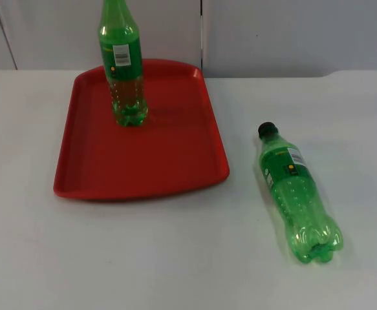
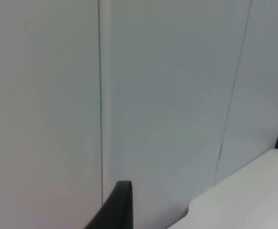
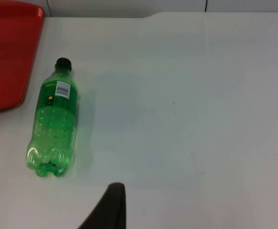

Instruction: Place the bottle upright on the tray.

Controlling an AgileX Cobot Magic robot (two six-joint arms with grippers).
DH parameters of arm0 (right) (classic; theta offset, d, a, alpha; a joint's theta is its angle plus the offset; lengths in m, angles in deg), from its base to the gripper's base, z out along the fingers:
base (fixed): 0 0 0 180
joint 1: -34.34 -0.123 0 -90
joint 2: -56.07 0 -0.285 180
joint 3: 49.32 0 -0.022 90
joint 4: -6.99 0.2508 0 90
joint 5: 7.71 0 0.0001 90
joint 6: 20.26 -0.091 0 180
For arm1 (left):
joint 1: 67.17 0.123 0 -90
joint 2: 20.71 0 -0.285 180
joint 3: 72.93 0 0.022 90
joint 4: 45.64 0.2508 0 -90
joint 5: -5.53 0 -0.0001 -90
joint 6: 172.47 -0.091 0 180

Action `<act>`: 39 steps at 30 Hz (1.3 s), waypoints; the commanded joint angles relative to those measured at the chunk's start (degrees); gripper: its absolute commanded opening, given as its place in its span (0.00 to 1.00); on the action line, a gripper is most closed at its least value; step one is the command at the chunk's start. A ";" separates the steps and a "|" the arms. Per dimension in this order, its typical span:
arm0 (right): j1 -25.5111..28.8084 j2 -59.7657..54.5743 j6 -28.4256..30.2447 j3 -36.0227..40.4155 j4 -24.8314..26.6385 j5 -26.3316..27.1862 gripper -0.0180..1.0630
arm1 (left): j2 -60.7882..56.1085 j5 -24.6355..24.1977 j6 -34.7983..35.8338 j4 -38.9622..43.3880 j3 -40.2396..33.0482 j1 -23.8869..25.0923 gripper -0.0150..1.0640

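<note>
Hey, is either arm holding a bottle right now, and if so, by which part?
Nothing is held. The lying bottle rests free on the table, right of the tray; the standing bottle stands alone on the tray. No gripper touches either bottle.

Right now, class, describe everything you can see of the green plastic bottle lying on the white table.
The green translucent plastic bottle with a black screw cap lies on its side on the white table, beside the red tray but apart from it. Its cap points toward the grey wall; its lobed base faces the near edge. A green label with a barcode wraps it. Nothing grips it.
</note>
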 commanded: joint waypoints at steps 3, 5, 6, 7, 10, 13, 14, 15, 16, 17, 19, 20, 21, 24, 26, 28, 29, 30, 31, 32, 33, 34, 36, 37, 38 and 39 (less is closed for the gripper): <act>0.40 0.16 0.17 0.16 0.24 0.39 0.99 | -3.21 -1.52 4.24 0.04 0.03 -0.15 0.99; 0.40 0.16 0.17 0.16 0.24 0.39 0.99 | -4.12 -2.14 5.56 0.04 0.03 -0.15 0.99; 0.40 0.16 0.17 0.16 0.24 0.39 0.99 | -4.38 -2.11 6.38 0.04 0.03 -0.15 0.99; 0.40 0.16 0.17 0.16 0.24 0.39 0.99 | -4.38 -2.11 6.38 0.04 0.03 -0.15 0.99; 0.40 0.16 0.17 0.16 0.24 0.39 0.99 | -4.84 -0.99 7.09 0.04 0.03 -0.05 0.99; 0.40 0.16 0.17 0.16 0.24 0.39 0.99 | -6.01 -0.07 4.89 -1.50 -1.06 -0.05 0.99; 0.40 0.16 0.17 0.16 0.24 0.39 0.99 | -6.01 -0.07 4.89 -1.50 -1.06 -0.05 0.99; 0.40 0.16 0.17 0.16 0.24 0.39 0.99 | -6.95 -0.22 1.75 -4.70 -2.97 -0.05 0.99; 0.40 0.16 0.17 0.16 0.24 0.39 0.99 | -8.11 -1.24 -2.09 -8.70 -5.39 -0.05 0.99; 0.40 0.16 0.17 0.16 0.24 0.39 0.99 | -9.84 -3.24 -7.44 -14.64 -9.10 -0.05 0.99; 0.40 0.16 0.17 0.16 0.24 0.39 0.99 | -11.26 -4.91 -10.71 -17.46 -11.89 -0.05 0.99; 0.40 0.16 0.17 0.16 0.24 0.39 0.99 | -12.67 -6.63 -13.76 -20.49 -14.66 -0.05 0.99; 0.40 0.16 0.17 0.16 0.24 0.39 0.99 | -13.83 -7.77 -17.22 -23.51 -16.92 -0.05 0.99; 0.40 0.16 0.17 0.16 0.24 0.39 0.99 | -16.59 -9.32 -22.18 -27.45 -22.18 -0.05 0.99; 0.40 0.16 0.17 0.16 0.24 0.39 0.99 | -18.85 -10.80 -26.31 -30.67 -26.74 -0.05 0.99; 0.40 0.16 0.17 0.16 0.24 0.39 0.99 | -20.01 -11.80 -28.21 -31.56 -29.01 -0.05 0.99; 0.40 0.16 0.17 0.16 0.24 0.39 0.99 | -21.13 -12.64 -29.80 -32.42 -31.18 -0.05 0.99; 0.40 0.16 0.17 0.16 0.24 0.39 0.99 | -22.59 -13.82 -31.96 -34.31 -34.04 -0.05 0.99; 0.40 0.16 0.17 0.16 0.24 0.39 0.99 | -23.62 -14.43 -33.39 -35.36 -36.11 -0.05 0.99; 0.40 0.16 0.17 0.16 0.24 0.39 0.99 | -24.58 -15.13 -34.70 -37.25 -38.20 -0.05 0.99; 0.40 0.16 0.17 0.16 0.24 0.39 0.99 | -24.58 -15.13 -34.70 -37.25 -38.20 -0.05 0.99; 0.40 0.16 0.17 0.16 0.24 0.39 0.99 | -25.53 -15.98 -35.27 -38.98 -39.89 -0.05 0.99; 0.40 0.16 0.17 0.16 0.24 0.39 0.99 | -27.34 -17.81 -35.49 -41.24 -43.39 -0.16 0.99; 0.40 0.16 0.17 0.16 0.24 0.39 0.99 | -28.37 -18.77 -35.49 -42.22 -44.99 -0.16 0.99; 0.40 0.16 0.17 0.16 0.24 0.39 0.99 | -28.37 -18.77 -35.49 -42.22 -44.99 -0.16 0.99; 0.40 0.16 0.17 0.16 0.24 0.39 0.99 | -29.31 -19.81 -35.65 -43.29 -46.24 -0.16 0.99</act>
